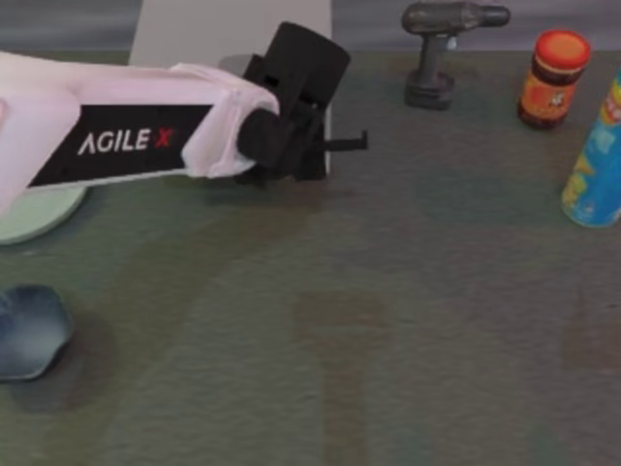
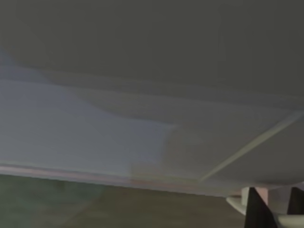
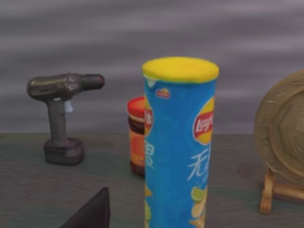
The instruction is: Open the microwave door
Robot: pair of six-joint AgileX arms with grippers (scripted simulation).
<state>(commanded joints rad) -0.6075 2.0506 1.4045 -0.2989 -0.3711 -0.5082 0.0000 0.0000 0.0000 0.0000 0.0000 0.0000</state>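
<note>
My left gripper (image 1: 335, 146) at the small silver-grey boxy microwave (image 1: 194, 34), upper left of the frame, grip I cannot tell, right arm unseen

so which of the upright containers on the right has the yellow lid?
The blue chips can at the right edge; the sauce jar behind it has a red lid.

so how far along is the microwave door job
Done: the left arm has reached the microwave at the table's far edge, and the left gripper sits at its front. In hand: the left wrist view is filled by a pale grey panel at close range, probably the microwave door; whether the door is gripped or has swung open at all cannot be told. Left: pulling it open. The right arm does not show in the top view.
</note>
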